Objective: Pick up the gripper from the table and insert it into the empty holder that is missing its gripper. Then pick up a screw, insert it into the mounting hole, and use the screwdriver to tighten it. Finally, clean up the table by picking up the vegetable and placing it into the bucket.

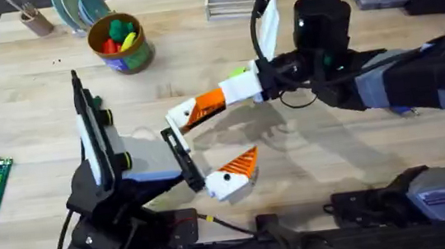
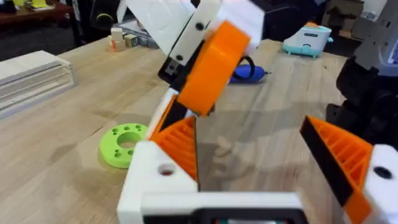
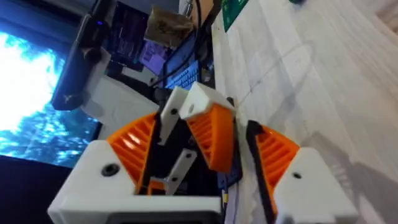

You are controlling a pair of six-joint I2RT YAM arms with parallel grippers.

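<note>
Orange wedge, the gripper (image 3: 214, 134), sits right between the right gripper (image 3: 206, 124) pads, jaws open, not pinched on it. It's up off the table (image 1: 333, 154) at mid-front, w/ a white block against its tip. Left gripper (image 2: 245, 124) points up toward it, jaws wide, nothing between them except that meeting point. The holder (image 2: 155, 180), a white base w/ a round hole, is the left arm's own finger; orange ribbing sits at its top, whether fully seated I can't tell. Screwdriver (image 2: 249, 73), blue, lies on the wood behind. Green ring (image 2: 123, 144) lies flat nearby. Bucket (image 1: 120, 42) stands at far left, w/ coloured toys inside.
</note>
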